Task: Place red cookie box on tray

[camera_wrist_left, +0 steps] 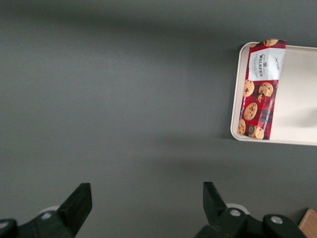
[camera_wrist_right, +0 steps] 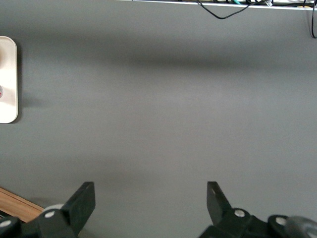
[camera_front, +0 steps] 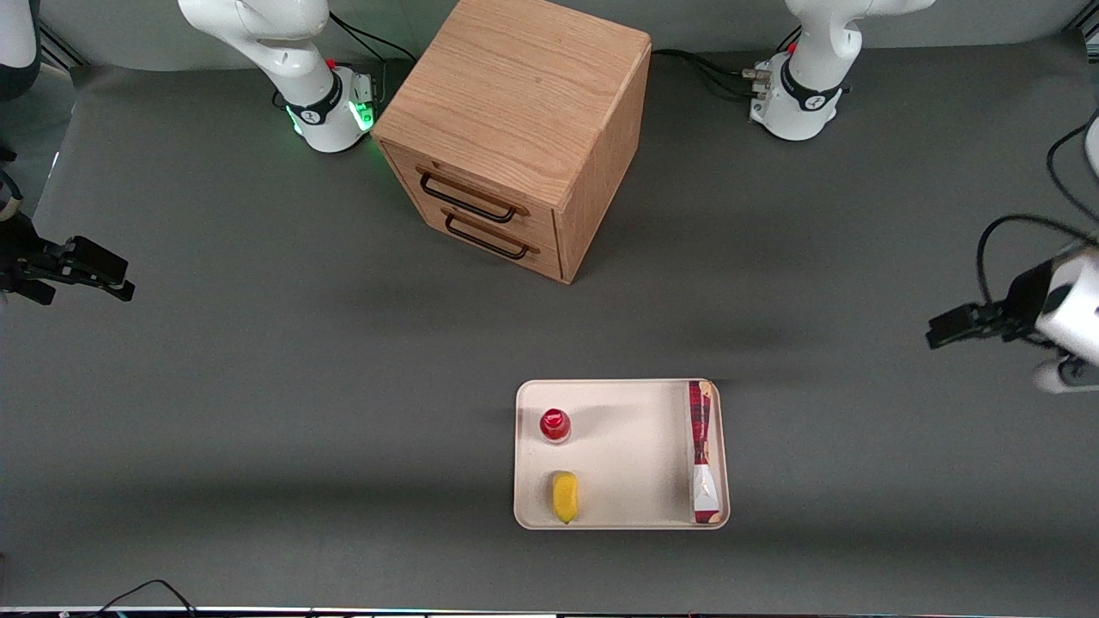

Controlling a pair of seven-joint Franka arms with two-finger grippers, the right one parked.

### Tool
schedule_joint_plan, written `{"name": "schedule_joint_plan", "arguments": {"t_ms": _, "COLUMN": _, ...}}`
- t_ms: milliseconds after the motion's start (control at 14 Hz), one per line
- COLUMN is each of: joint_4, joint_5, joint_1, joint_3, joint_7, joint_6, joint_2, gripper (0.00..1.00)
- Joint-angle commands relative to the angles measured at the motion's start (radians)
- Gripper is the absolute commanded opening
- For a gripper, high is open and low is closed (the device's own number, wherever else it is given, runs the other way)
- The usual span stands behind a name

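The gripper hangs wide open over bare grey table, at the working arm's end, about 2 o'clock from the tray. On the tray, the red cookie box fills the 3 o'clock rim. A red-capped bottle and a yellow thing fill the 9 o'clock side, with open room between. The wooden cabinet stands at 11 o'clock, well apart.

In the wrist view the tray is cut by the frame edge, so only one end with the red cookie box shows. The claw shows only two dark fingertips, spread wide apart over bare counter; its body is cut off. In the front view the arm is cut by the frame edge, and the box's print is too small to read
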Motion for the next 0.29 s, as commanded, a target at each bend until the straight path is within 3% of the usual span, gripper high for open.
{"name": "schedule_joint_plan", "arguments": {"t_ms": 0, "joint_4": -0.111, "joint_5": 0.023, "joint_1": 0.032, "joint_3": -0.026, "joint_7": 0.049, "joint_6": -0.029, "joint_2": -0.127, "gripper": 1.0}}
{"name": "schedule_joint_plan", "arguments": {"t_ms": 214, "joint_4": -0.113, "joint_5": 0.043, "joint_1": 0.032, "joint_3": -0.036, "joint_7": 0.051, "joint_6": -0.078, "joint_2": -0.171, "gripper": 1.0}}
